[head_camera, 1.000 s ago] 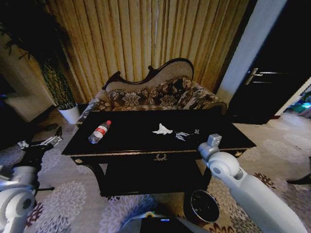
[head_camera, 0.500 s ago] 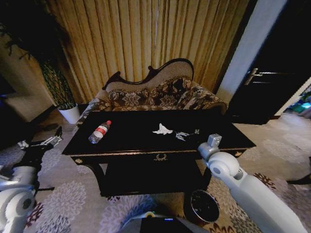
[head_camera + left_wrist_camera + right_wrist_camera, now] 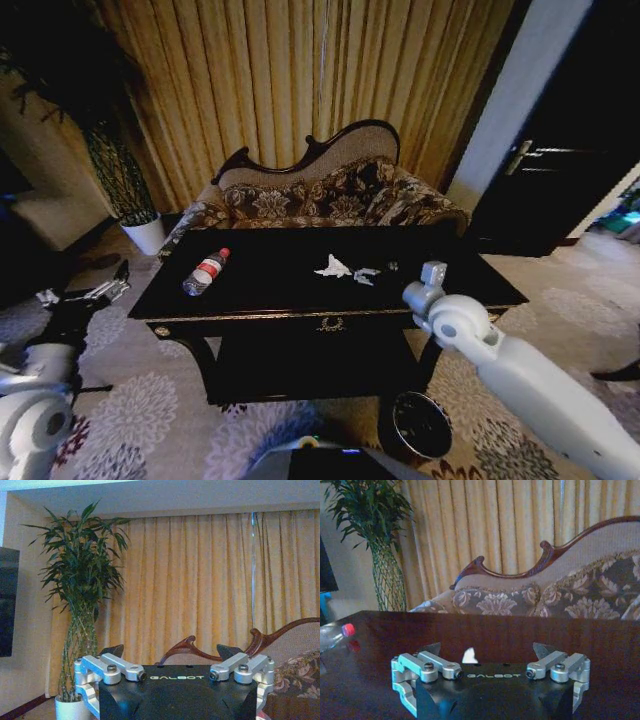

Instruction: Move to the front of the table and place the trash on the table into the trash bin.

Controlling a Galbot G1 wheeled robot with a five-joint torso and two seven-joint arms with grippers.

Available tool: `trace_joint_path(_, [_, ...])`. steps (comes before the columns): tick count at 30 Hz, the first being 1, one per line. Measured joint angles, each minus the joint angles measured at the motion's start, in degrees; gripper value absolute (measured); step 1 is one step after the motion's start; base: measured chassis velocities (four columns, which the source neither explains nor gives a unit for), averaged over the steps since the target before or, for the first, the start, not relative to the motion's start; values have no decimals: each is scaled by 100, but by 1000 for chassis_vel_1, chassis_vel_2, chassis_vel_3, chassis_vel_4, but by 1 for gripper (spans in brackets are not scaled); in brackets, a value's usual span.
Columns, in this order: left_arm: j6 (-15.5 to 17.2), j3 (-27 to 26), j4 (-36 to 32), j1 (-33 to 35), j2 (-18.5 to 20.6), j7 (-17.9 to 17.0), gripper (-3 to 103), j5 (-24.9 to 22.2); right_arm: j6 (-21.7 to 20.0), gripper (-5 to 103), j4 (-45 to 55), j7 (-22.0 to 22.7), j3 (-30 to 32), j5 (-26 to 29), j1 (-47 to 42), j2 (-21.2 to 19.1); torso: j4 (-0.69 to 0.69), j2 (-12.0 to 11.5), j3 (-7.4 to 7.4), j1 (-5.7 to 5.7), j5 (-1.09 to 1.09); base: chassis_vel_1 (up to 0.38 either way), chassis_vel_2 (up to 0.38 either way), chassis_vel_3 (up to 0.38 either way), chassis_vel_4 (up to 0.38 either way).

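Left claw (image 3: 171,656): fingers spread wide, nothing between them
Plant (image 3: 82,587): tall, in a white pot (image 3: 75,709)
Curtains (image 3: 200,580): gold, behind
Sofa back (image 3: 260,636): carved wood

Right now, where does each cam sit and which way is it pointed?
Head: up high, looking down at the table, bottle, tissue and bin; both arms show, right tool over the table, left tool off to its side.
Left wrist: behind the open left tool, facing curtain and plant.
Right wrist: behind the open right tool, low over the table, facing the sofa.
Shared: sofa, curtain.
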Motion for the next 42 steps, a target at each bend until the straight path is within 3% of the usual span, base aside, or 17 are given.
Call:
trace_joint_path(11, [5, 2, -53, 15, -18, 0, 100, 1, 0, 100, -25, -9, -359, 37, 522, -182, 2, 0, 0, 0, 0, 0, 0, 0, 0])
trace_joint_path(27, [11, 10, -76, 32, -93, 0, 100, 25, -177, 100, -329, 20, -1222, 230, 1274, -134, 2, 0, 0, 0, 0, 0, 0, 0, 0])
trace_joint_path(32, [11, 1, -76, 49, -115, 5, 100, 27, -360, 100, -459, 317, -1464, 359, 1602, -11, 2, 0, 0, 0, 0, 0, 0, 0, 0])
trace_joint_path(42, [11, -81, -76, 92, -120, 6, 100, 24, -992, 100, -622, 1406, -2061, 930, 2301, 420, 2, 0, 0, 0, -1, 0, 0, 0, 0])
